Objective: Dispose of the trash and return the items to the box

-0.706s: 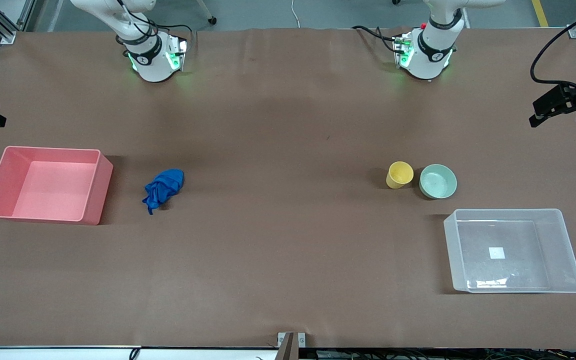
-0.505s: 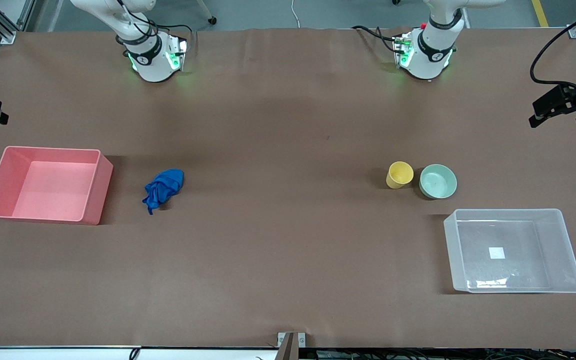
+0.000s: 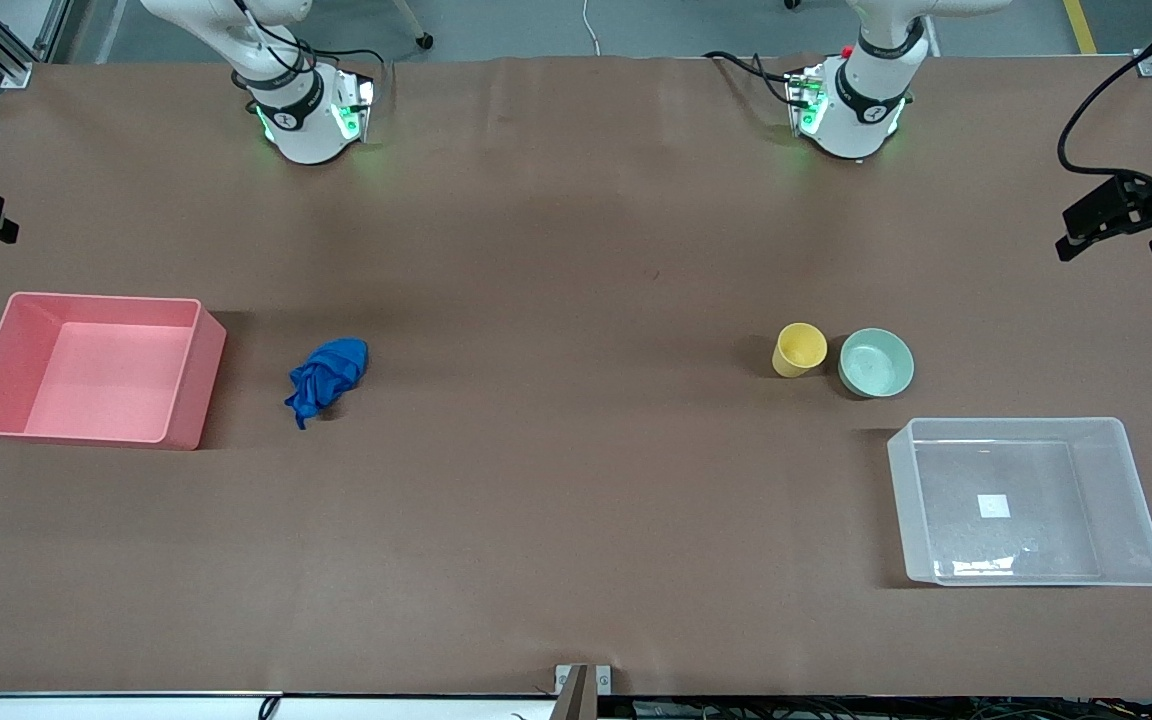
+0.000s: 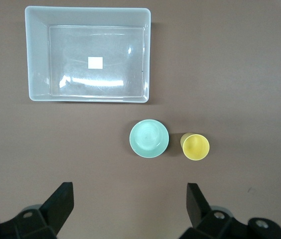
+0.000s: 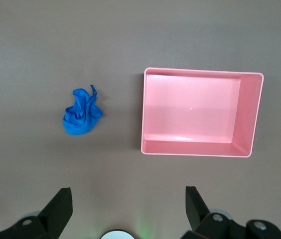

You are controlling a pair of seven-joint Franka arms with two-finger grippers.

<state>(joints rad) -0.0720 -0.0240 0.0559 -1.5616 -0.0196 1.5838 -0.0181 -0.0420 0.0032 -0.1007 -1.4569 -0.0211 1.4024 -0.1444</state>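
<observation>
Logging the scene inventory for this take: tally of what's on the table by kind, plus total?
Bins: 2, the pink bin and the clear bin
Cloth wads: 1, the blue cloth
Cups: 1, the yellow cup
Bowls: 1, the green bowl
Total: 5
Nothing is in either bin, and neither claw holds anything.

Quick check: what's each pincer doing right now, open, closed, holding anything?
Left pincer: open, holding nothing, high over the table.
Right pincer: open, holding nothing, high over the table.
</observation>
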